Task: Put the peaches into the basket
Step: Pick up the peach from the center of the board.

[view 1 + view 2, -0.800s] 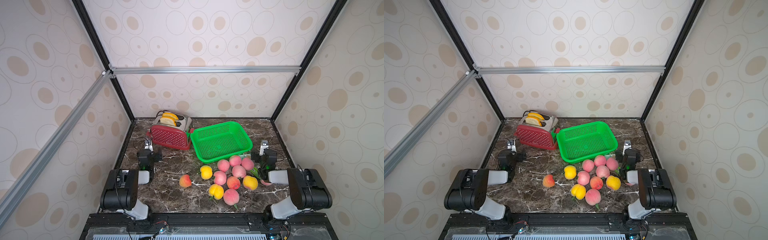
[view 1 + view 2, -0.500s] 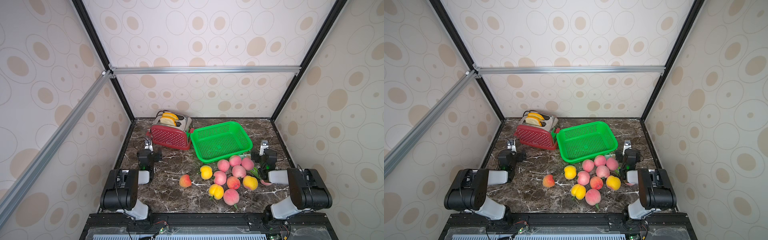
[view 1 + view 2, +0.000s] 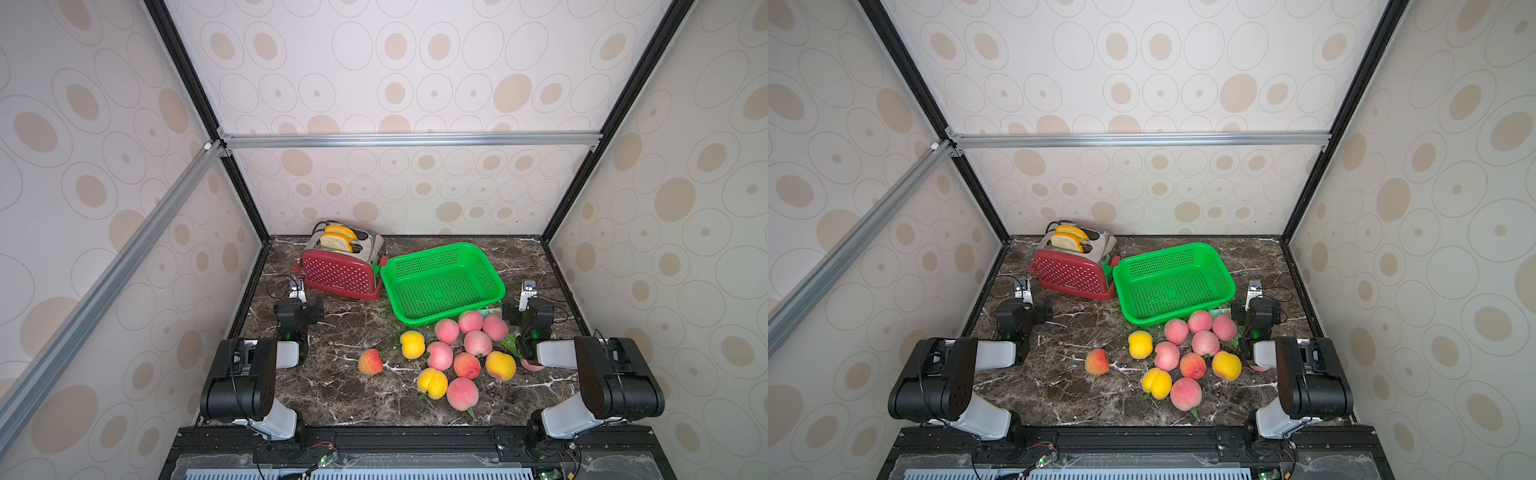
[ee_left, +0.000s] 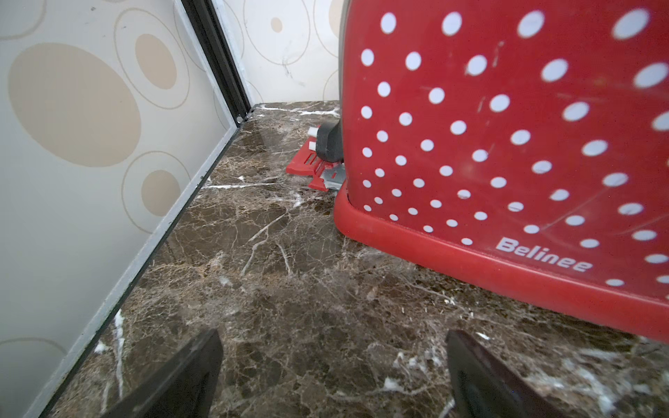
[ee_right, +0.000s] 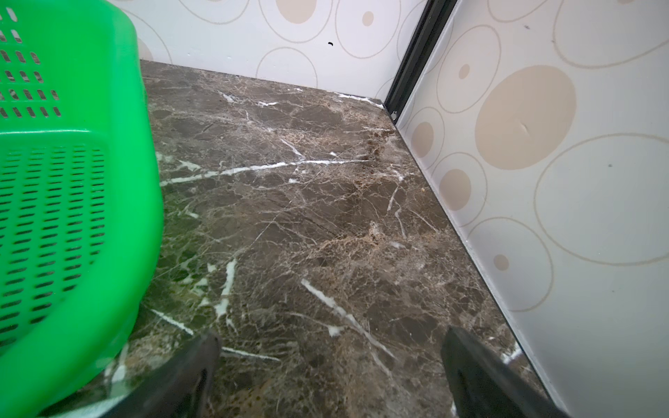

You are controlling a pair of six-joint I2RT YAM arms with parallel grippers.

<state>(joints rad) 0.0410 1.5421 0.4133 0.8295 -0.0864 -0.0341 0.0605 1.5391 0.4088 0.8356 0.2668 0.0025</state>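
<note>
change: none, both arms parked as before | left hand (image 4: 333,362) open, empty, facing toaster (image 4: 506,144) | right hand (image 5: 329,362) open, empty, beside basket (image 5: 119,108) | peaches (image 3: 477,343) all on bench (image 3: 332,386), lower centre-right in both top views, just below the empty basket | task: apparently not begun

Walls: pale paper (image 3: 395,83) printed with beige ovals and thin rings; left, right and far sides alike
Floor: dark brown marble slab (image 3: 332,386); white veins
Frame: black posts (image 3: 240,183) in both far corners; silver rail (image 3: 407,139) across the far wall; second rail (image 3: 104,286) slanting along the left wall
Light: soft, even
</note>
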